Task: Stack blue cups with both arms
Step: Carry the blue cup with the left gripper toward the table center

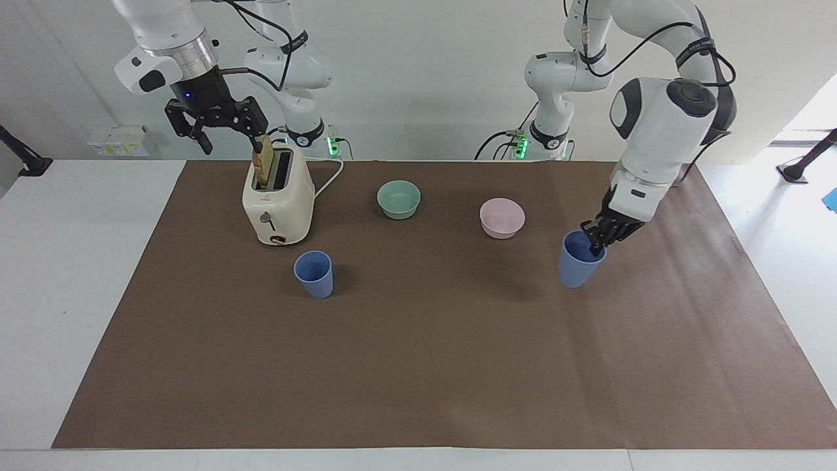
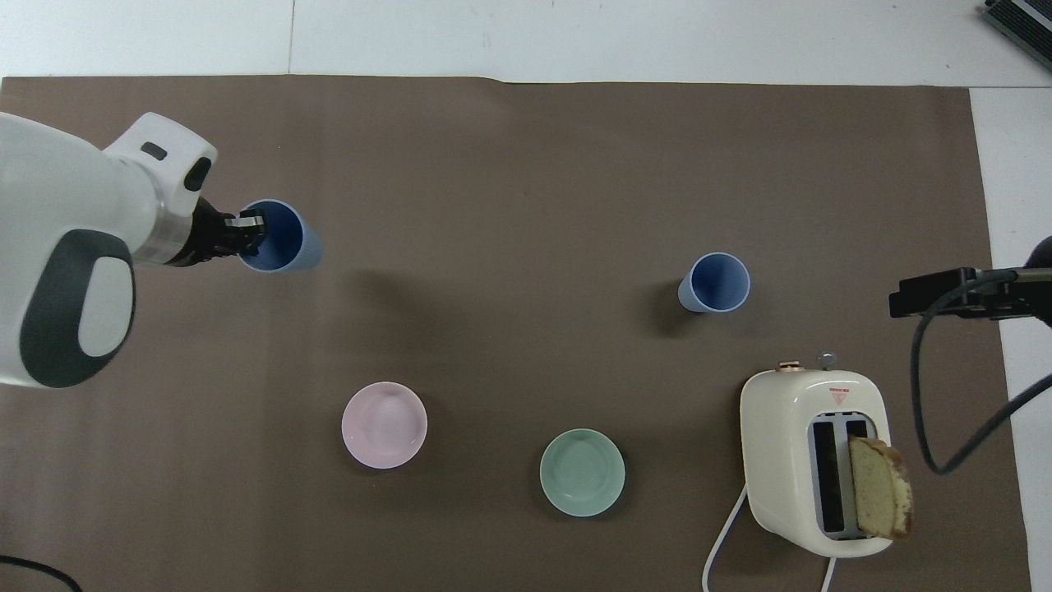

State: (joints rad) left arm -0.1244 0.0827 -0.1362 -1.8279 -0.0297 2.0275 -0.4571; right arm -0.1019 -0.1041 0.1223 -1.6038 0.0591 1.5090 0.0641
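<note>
Brown mat lying across a white table | left gripper pinching rim of carried blue cup, lifted over mat near pink bowl | standing blue cup waiting well apart from pink bowl | right gripper spread, hovering over toaster | step: carrying; next: lining up above standing cup.

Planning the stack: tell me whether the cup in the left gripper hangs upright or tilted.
Tilted. The held blue cup leans, its base off the brown mat; the left gripper pinches its rim.
</note>
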